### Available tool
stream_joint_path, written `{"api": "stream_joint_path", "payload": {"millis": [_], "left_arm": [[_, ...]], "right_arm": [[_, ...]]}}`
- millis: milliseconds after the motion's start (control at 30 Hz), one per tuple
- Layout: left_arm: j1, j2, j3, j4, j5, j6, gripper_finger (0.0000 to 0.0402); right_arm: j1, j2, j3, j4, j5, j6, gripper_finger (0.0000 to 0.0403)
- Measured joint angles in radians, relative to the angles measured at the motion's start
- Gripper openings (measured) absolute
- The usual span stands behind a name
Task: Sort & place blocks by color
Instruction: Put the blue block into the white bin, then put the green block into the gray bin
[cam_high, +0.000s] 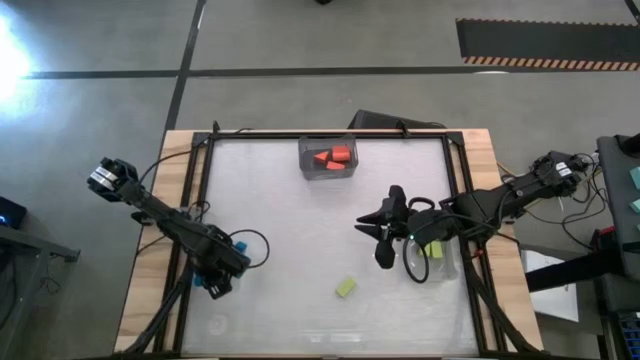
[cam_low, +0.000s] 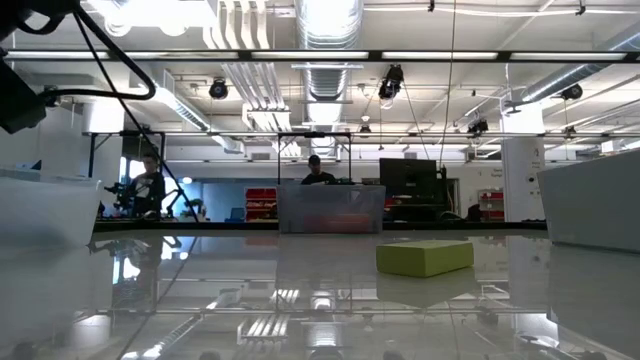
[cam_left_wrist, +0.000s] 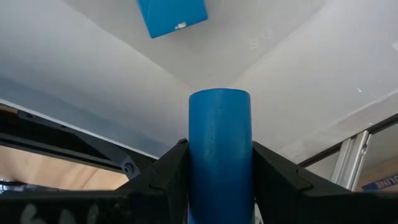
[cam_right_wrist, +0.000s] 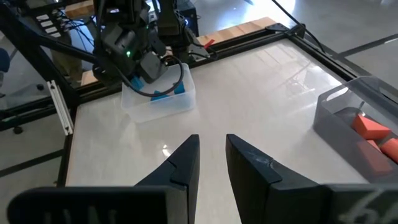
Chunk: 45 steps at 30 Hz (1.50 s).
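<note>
Left tool (cam_left_wrist: 221, 186) clenches a blue cylindrical block (cam_left_wrist: 220, 143) over its clear plastic bin (cam_right_wrist: 158, 102) for colour sorting; right tool (cam_right_wrist: 211, 158), nearly closed, holds nothing.

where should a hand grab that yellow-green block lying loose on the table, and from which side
Come straight down from above and pinch the yellow-green block across its two long sides. It lies flat and low on the table, turned at an angle to the table's edges, so the hand should probably turn to match. Nothing stands close around it, and its short height leaves little to grip from the side.
</note>
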Motion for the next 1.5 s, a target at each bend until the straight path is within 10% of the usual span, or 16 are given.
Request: {"api": "stream_joint_path", "payload": {"millis": [433,967,1300,1500], "left_arm": [[0.000,0.002,-0.003,0.003,0.000,-0.001,0.0137],[0.000,-0.003,0.000,-0.003,0.000,-0.002,0.0232],[0.004,-0.088,0.168,-0.009,0.028,0.001,0.0233],[0.027,-0.128,0.327,0.054,-0.195,0.151,0.0233]], "right_arm": [[0.000,0.000,0.000,0.000,-0.003,-0.009,0.0068],[0.000,0.000,0.000,-0.002,-0.007,-0.020,0.0068],[-0.003,0.000,0.000,-0.011,-0.073,0.037,0.0068],[-0.017,0.000,0.002,-0.123,-0.222,0.099,0.0068]]}}
